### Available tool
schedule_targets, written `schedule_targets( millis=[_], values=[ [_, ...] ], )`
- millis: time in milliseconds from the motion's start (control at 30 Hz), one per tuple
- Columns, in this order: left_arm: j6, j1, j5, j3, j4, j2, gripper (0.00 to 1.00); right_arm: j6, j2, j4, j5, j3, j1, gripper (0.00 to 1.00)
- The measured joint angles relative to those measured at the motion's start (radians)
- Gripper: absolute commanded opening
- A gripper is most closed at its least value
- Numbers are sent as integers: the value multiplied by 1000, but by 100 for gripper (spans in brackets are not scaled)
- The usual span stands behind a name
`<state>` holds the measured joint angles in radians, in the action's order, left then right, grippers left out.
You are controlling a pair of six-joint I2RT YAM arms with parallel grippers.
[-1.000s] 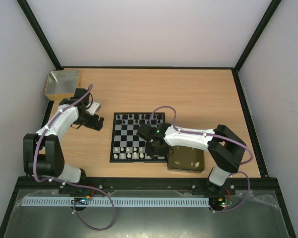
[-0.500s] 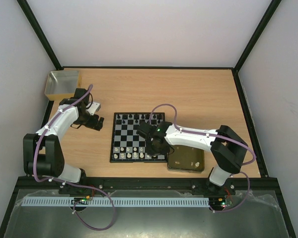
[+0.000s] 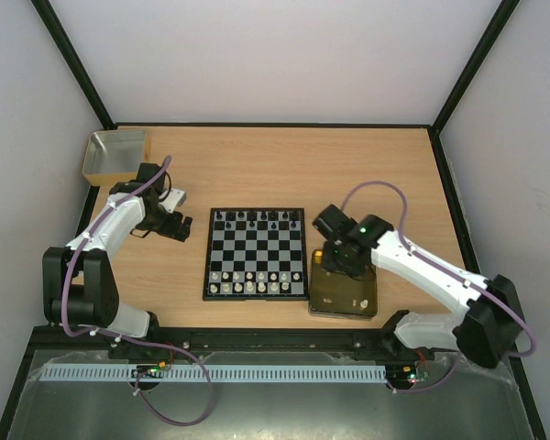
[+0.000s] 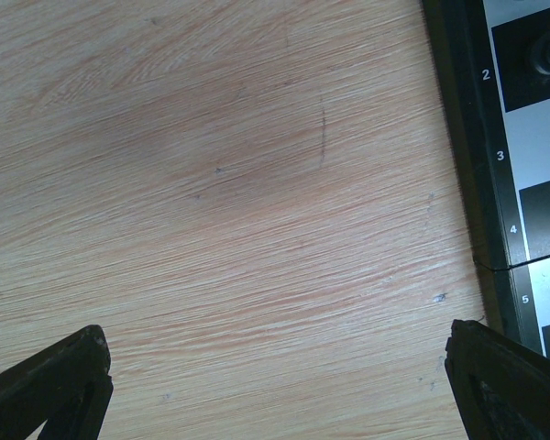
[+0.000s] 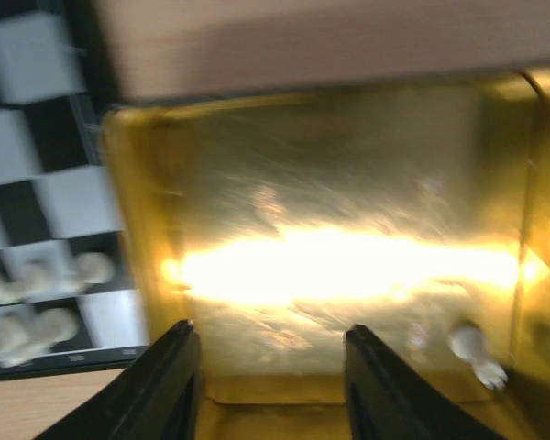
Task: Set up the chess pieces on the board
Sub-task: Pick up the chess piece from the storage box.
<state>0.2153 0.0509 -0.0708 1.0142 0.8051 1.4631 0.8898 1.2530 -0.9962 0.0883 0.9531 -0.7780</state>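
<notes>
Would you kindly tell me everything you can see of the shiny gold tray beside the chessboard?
The gold tray is a shallow rectangular tin of glossy metal with rounded corners and low walls. It lies flat on the wooden table, close by the right edge of the board; whether they touch is unclear. Glare streaks its floor. One small white chess piece lies inside near a corner. The right gripper hangs over it, jaws apart and empty.

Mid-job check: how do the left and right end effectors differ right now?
The left end effector is spread wide; the right end effector stands narrower, partly open. The left hangs over bare table beside the board; the right hangs over the gold tray, where a white piece lies. Both hold nothing.
</notes>
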Motion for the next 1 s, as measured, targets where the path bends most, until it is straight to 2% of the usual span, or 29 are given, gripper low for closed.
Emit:
schedule_targets(
  millis=[167, 333, 633, 1000],
  values=[
    [0, 0, -3, 0, 0, 0, 99, 37, -92, -43, 3, -169, 57, 46],
    [0, 0, -5, 0, 0, 0, 99, 66, -151, -53, 5, -240, 93, 46],
    [1, 0, -9, 0, 0, 0, 99, 101, -171, -69, -3, -256, 98, 46],
    [0, 0, -55, 0, -8, -3, 99, 111, -123, -130, -16, -230, 98, 46]
  ],
)
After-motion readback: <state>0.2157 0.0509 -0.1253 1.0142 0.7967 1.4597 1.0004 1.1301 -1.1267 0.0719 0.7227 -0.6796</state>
